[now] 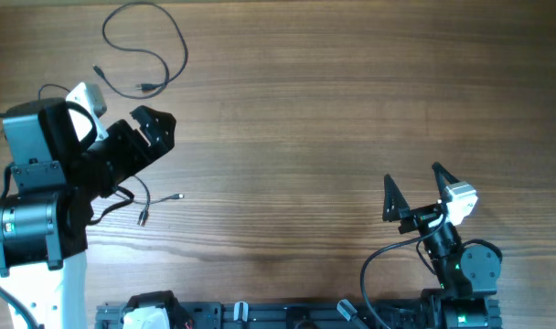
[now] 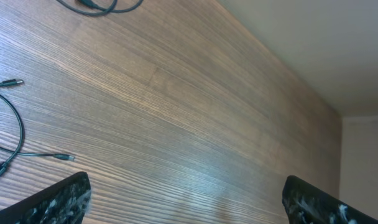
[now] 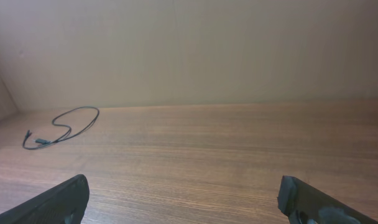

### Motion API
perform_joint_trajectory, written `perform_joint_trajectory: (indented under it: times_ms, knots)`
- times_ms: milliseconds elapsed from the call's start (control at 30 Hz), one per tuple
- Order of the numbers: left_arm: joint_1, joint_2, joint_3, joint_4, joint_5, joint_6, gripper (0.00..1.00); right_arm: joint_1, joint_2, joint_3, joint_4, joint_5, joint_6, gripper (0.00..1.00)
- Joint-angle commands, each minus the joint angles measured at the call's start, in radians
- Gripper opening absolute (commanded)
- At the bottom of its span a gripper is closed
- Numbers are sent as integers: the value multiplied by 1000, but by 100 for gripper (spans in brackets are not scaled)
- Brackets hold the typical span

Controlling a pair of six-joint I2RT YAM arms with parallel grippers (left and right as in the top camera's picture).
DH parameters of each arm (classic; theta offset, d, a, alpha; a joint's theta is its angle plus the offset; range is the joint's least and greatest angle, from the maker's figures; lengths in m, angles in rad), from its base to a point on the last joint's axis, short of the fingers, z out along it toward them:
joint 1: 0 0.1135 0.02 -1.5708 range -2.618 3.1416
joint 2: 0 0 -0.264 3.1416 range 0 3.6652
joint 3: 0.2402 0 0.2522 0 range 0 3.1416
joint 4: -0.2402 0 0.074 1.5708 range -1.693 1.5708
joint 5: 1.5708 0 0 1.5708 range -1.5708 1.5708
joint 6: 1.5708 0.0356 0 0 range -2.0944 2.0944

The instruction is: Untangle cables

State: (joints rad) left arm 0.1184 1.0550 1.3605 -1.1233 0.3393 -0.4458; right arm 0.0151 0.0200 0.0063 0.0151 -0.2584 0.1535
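One thin black cable point(image 1: 168, 37) lies in a loose loop at the table's far left; it also shows in the right wrist view point(image 3: 71, 124) and at the top of the left wrist view point(image 2: 99, 6). A second thin black cable point(image 1: 145, 203) with a silvery plug lies partly under my left arm; its plug ends show in the left wrist view point(image 2: 18, 134). My left gripper point(image 1: 155, 128) is open and empty between the two cables point(image 2: 186, 199). My right gripper point(image 1: 415, 187) is open and empty at the near right, far from both cables point(image 3: 183, 199).
The wooden table point(image 1: 333, 110) fills the view. A black rail with arm bases point(image 1: 260, 315) runs along the near edge. A beige wall point(image 3: 189, 50) stands beyond the table's far side.
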Motion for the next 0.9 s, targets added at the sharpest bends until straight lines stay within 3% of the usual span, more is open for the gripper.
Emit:
perform_joint_trajectory:
  times_ms: [0, 67, 167, 400, 467, 567, 867]
  knots:
    - [-27, -87, -10, 0, -53, 35, 100, -2, -16, -1, 6, -5, 10, 100]
    - [-69, -166, -42, 67, -194, 39, 100, -2, -16, -1, 6, -5, 10, 100]
    - [-122, -310, -182, 225, -268, 43, 100, -2, -16, -1, 6, -5, 10, 100]
    - [-143, -678, -786, 919, -263, 31, 100, -2, -16, -1, 6, -5, 10, 100]
    - [-170, -757, -930, 1057, -281, 31, 100, -2, -16, -1, 6, -5, 10, 100]
    - [-203, -826, -1075, 1148, -334, 31, 100, -2, -16, -1, 6, -5, 10, 100]
    - [-206, -930, -1273, 1157, -406, 31, 100, -2, -16, -1, 6, -5, 10, 100]
